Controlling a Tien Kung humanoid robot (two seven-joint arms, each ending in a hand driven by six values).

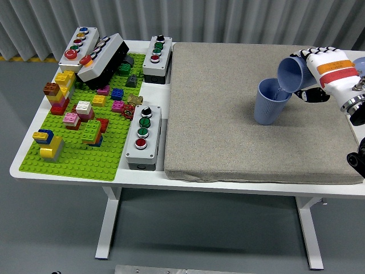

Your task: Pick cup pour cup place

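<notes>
A blue cup [270,103] stands upright on the grey mat [228,114] at the right. My right hand [322,71], white with orange stripes, is shut on a second blue cup [293,73]. That cup is tipped on its side, mouth facing left and down, its rim just above the standing cup's right rim. The left hand is out of view.
A green brick baseplate [80,137] with many coloured bricks fills the left of the table. Several grey button boxes [142,137] stand along the mat's left edge and at the back left. Another blue object shows at the far right edge [360,64].
</notes>
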